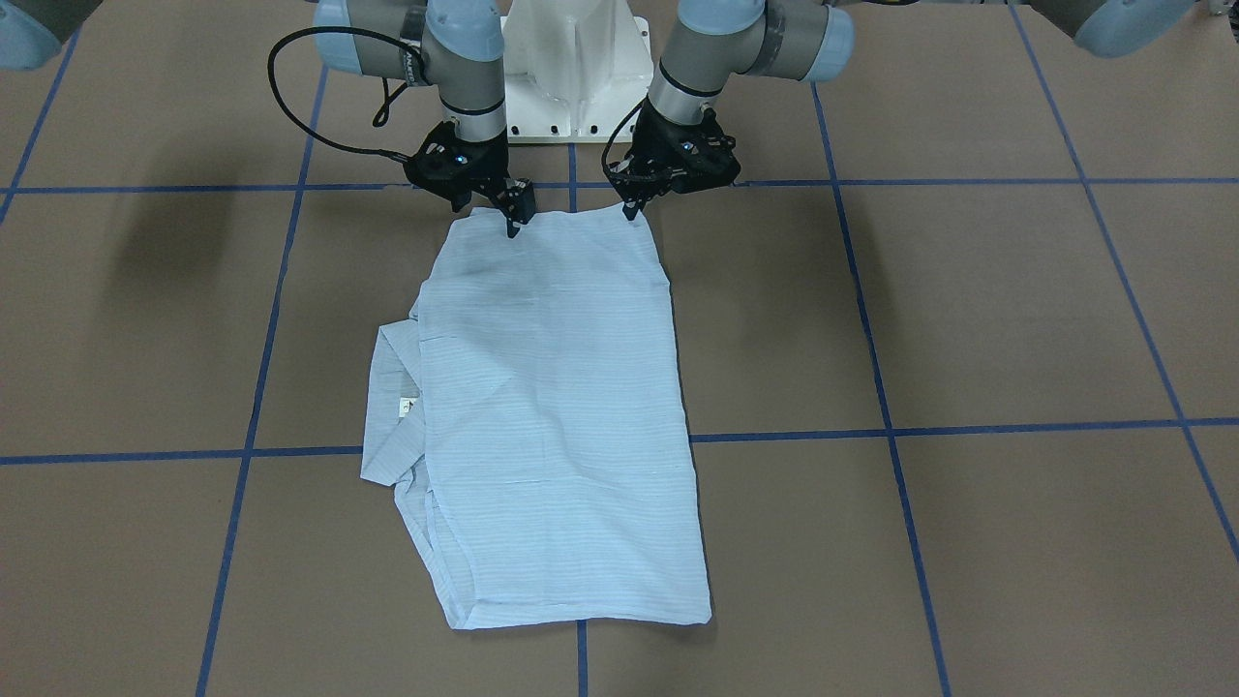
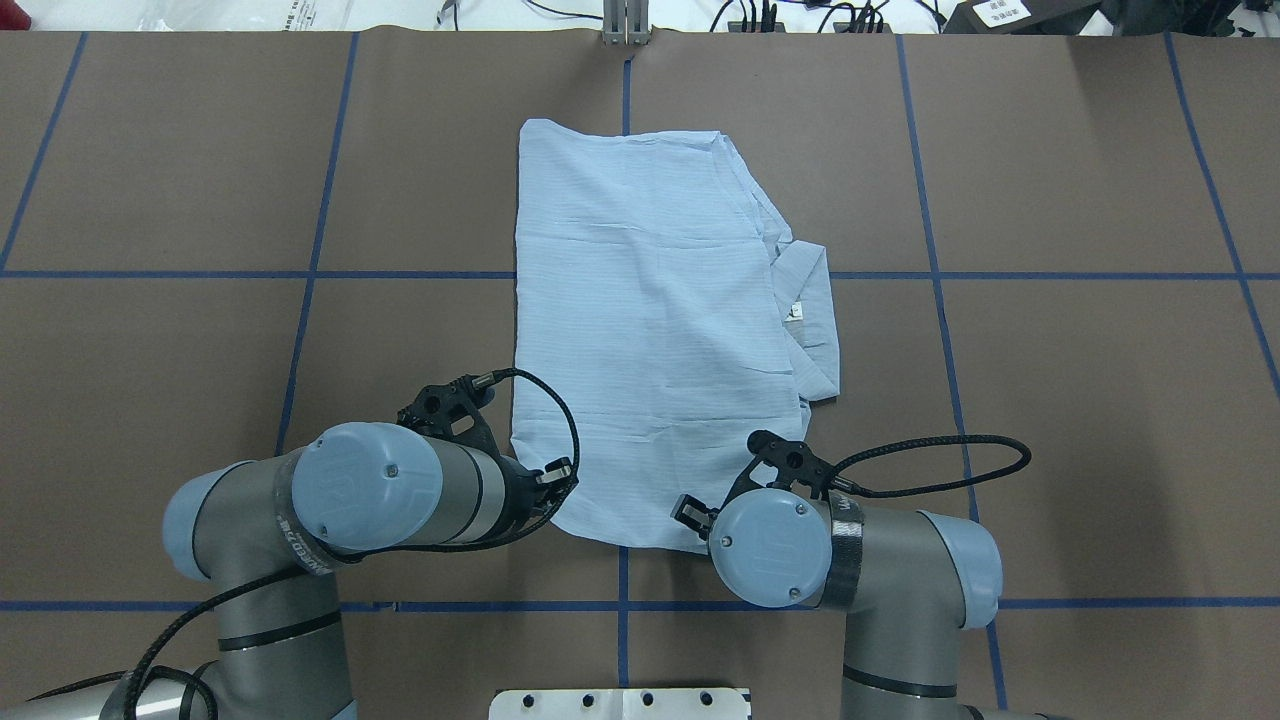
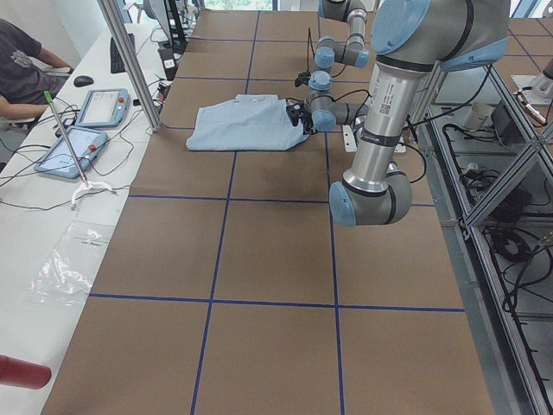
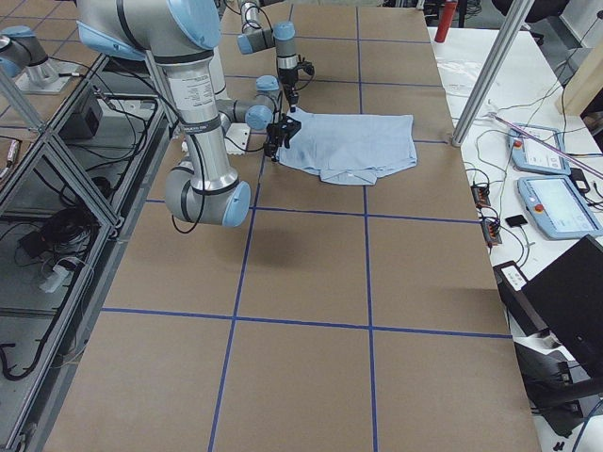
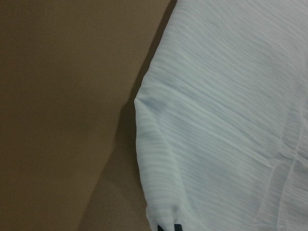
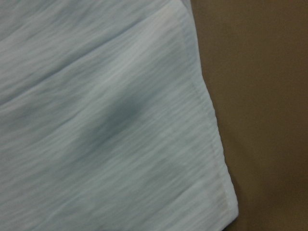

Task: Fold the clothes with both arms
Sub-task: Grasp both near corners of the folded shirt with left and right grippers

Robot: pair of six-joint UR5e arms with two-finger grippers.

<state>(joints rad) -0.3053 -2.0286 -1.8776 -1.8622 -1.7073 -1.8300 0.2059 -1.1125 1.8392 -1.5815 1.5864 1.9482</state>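
The light-blue striped shirt [image 1: 561, 407] lies folded into a long strip in the middle of the table [image 2: 640, 320], with its collar and white neck tag [image 1: 405, 407] sticking out on one side. My left gripper [image 1: 634, 210] is shut on the shirt's near corner. In the left wrist view the cloth [image 5: 221, 120] bunches up to the fingertips [image 5: 168, 227]. My right gripper [image 1: 513, 225] stands with its fingers wide open on the other end of the same near edge. The right wrist view shows cloth [image 6: 106, 120], its hem corner and the brown table beside it. Both grippers also show in the overhead view, left gripper [image 2: 555, 485] and right gripper [image 2: 688, 510].
The brown table [image 1: 968, 310] carries a grid of blue tape. The white pedestal base [image 1: 571, 68] stands just behind the grippers. A metal post [image 3: 130, 60] and tablets [image 3: 104, 108] stand at the operators' side, where a person [image 3: 22, 60] sits.
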